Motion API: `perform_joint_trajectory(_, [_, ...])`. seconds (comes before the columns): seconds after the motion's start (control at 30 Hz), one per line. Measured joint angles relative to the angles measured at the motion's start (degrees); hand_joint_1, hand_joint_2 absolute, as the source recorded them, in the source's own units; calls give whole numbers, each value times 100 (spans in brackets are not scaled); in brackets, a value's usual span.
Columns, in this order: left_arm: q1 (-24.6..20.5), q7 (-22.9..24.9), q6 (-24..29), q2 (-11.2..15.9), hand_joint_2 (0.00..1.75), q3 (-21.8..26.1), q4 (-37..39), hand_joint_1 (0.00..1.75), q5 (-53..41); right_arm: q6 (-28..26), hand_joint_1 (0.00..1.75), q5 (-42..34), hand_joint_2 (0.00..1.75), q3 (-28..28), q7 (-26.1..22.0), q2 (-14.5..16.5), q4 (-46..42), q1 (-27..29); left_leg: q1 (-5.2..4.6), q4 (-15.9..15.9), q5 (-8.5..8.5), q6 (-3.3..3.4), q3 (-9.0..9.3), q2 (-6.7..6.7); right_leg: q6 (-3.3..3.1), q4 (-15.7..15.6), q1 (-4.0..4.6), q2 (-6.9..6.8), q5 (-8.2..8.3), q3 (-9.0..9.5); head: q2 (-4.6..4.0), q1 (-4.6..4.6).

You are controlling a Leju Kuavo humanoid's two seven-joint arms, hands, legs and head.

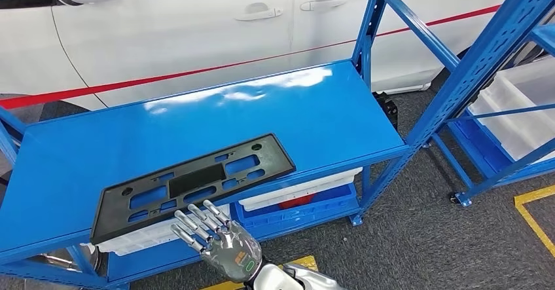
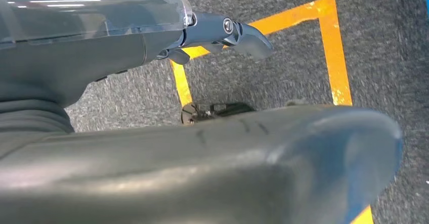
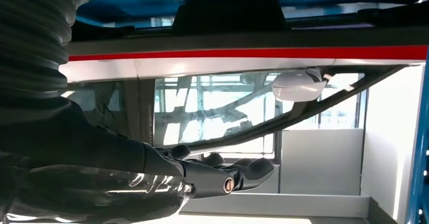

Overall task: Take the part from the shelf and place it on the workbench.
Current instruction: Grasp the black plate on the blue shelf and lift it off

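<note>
The part, a flat black plastic plate (image 1: pixel 196 180) with several rectangular cut-outs, lies on the blue top shelf (image 1: pixel 275 113) near its front edge. It sits slightly askew. My right hand (image 1: pixel 219 237) is just in front of it, palm down with its fingers spread and holding nothing. The fingertips reach the plate's near edge, and I cannot tell whether they touch it. In the right wrist view, the right hand (image 3: pixel 222 176) has its fingers stretched out flat. My left hand (image 2: pixel 238 32) hangs over the grey floor with straight fingers and holds nothing.
White bins (image 1: pixel 301 195) and a blue bin (image 1: pixel 294 217) sit on the lower shelf. A second blue rack with a white bin (image 1: pixel 510 113) stands to the right. A white car (image 1: pixel 196 28) is close behind. Yellow tape (image 1: pixel 533 218) marks the grey carpet.
</note>
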Motion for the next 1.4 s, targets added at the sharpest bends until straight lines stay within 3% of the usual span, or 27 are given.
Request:
perform_joint_trajectory(0.07, [14, 1, 4, 12, 0, 13, 0, 0, -14, -4, 0, 0, 175, 10, -4, 1, 38, 2, 58, 494, -158, -86, -389, 2, 25, 8, -21, 11, -56, 51, 0, 1])
perform_joint_trajectory(0.1, [22, 2, 17, 20, 0, 18, 0, 0, -24, -4, 0, 0, 175, 12, -7, 0, 55, 7, 87, 471, -65, -129, -460, 3, 50, 18, -38, 20, -89, 84, 0, 1])
perform_joint_trajectory(0.2, [28, 0, 60, 37, 0, 25, 2, 0, -52, -5, 0, 0, 175, 13, -21, 1, 81, 9, 154, -487, 654, -244, -224, 9, 159, 82, -96, 35, -212, 193, 0, 1])
perform_joint_trajectory(0.27, [20, -3, 78, 38, 0, 27, 5, 0, -62, -11, 0, 0, 175, 13, -27, 3, 90, 7, 136, -904, 801, -187, -104, 12, 237, 128, -96, 33, -272, 198, 0, 0])
perform_joint_trajectory(0.33, [21, -4, 87, 41, 0, 27, 8, 0, -69, -20, 0, 0, 175, 13, -32, 5, 98, 9, 104, -937, 780, -54, -108, 9, 306, 143, -82, 30, -299, 179, 0, 0])
perform_joint_trajectory(0.4, [30, -4, 91, 42, 0, 28, 9, 0, -72, -26, 0, 0, 175, 12, -35, 7, 101, 10, 110, -947, 822, 33, -105, 10, 369, 220, -99, 25, -380, 156, 0, 2])
perform_joint_trajectory(0.47, [21, -5, 91, 42, 0, 29, 9, 0, -73, -29, 0, 0, 175, 11, -39, 5, 104, 8, 112, -971, 828, 100, -93, 16, 415, 686, -114, 18, -651, -66, 0, 1])
perform_joint_trajectory(0.53, [15, -7, 91, 43, 0, 29, 9, 0, -75, -31, 0, 0, 175, 4, -73, -1, 120, 20, 95, -970, 813, 140, -92, 17, 433, 1468, -109, 16, -976, -481, 0, 1])
perform_joint_trajectory(0.57, [14, -9, 90, 43, 0, 29, 9, 0, -81, -31, 0, 0, 175, -8, -107, -4, 137, 30, 86, -969, 806, 149, -89, 15, 433, 1749, -107, 16, -1036, -647, 0, 1])
perform_joint_trajectory(0.6, [15, -13, 85, 43, 0, 29, 9, 0, -90, -31, 0, 0, 175, -31, -158, -3, 160, 36, 77, -968, 799, 154, -81, 11, 422, 1822, -105, 16, -979, -717, 0, 1])
perform_joint_trajectory(0.63, [16, -16, 74, 43, 0, 29, 9, 0, -101, -30, 0, 0, 175, -71, -233, 8, 193, 37, 70, -968, 791, 155, -67, 4, 399, 1672, -99, 16, -819, -676, 0, 1])
perform_joint_trajectory(0.7, [14, -26, 35, 39, 0, 29, 10, 0, -119, -25, 0, 0, 175, -236, -469, 76, 288, 28, 57, -968, 771, 140, -28, -10, 315, 907, -68, 16, -385, -345, 0, 2])
perform_joint_trajectory(0.77, [12, -30, -8, 31, 0, 29, 12, 0, -125, 12, 0, 0, 175, -500, -728, 194, 387, 12, 34, -963, 748, 99, -12, -15, 252, 323, -30, 11, -177, -86, 0, 2])
perform_joint_trajectory(0.87, [7, -31, -38, 30, 0, 29, 13, 0, -125, 198, 0, 0, 175, -889, -939, 364, 531, -65, 26, -976, 736, 8, -9, -5, 214, 188, -20, 18, -155, -42, 0, 1])
perform_joint_trajectory(0.93, [2, -33, -33, 30, 0, 32, 14, 0, -117, 352, 0, -1, 175, -1141, -1026, 494, 655, -171, 35, -816, 612, -49, -70, 0, 158, 137, -49, 17, -124, -20, 0, 0])
perform_joint_trajectory(1.03, [4, -31, -23, 29, 0, 54, 16, 0, -100, 535, 0, -4, 175, -1549, -1122, 710, 883, -381, 43, 175, 93, -111, -519, 1, 102, 116, -53, 4, -115, -14, 0, -2])
perform_joint_trajectory(1.07, [8, -27, -23, 27, 0, 62, 17, 0, -96, 564, 0, -4, 175, -1661, -1142, 760, 954, -431, 45, 495, -17, -127, -671, 2, 98, 119, -47, 1, -117, -14, 0, -2])
perform_joint_trajectory(1.1, [13, -23, -22, 26, 0, 68, 18, 0, -93, 575, 0, -4, 175, -1746, -1154, 798, 1012, -463, 47, 639, -21, -137, -741, 2, 96, 123, -44, 0, -120, -13, 0, -2])
perform_joint_trajectory(1.13, [17, -21, -21, 25, 0, 72, 19, 0, -90, 579, 0, -4, 175, -1812, -1160, 832, 1059, -482, 51, 555, 88, -142, -703, 3, 98, 130, -43, 1, -124, -10, 0, -2])
perform_joint_trajectory(1.23, [10, -18, -19, 26, 0, 75, 20, 0, -92, 590, 0, -2, 175, -1932, -1173, 938, 1163, -540, 58, -531, 621, -117, -180, 9, 142, 184, -36, 19, -162, -4, 0, -2])
perform_joint_trajectory(1.3, [1, -17, -19, 25, 0, 76, 20, 0, -98, 611, 0, -2, 175, -1992, -1176, 996, 1221, -588, 41, -911, 710, -56, -3, 2, 193, 214, -15, 27, -178, -22, 0, -1])
perform_joint_trajectory(1.4, [11, -14, -23, 20, 0, 78, 20, 0, -108, 679, 0, -1, 175, -2059, -1174, 1050, 1302, -648, 46, -958, 726, 52, 1, -4, 270, 234, -10, 29, -198, -40, 0, 1])
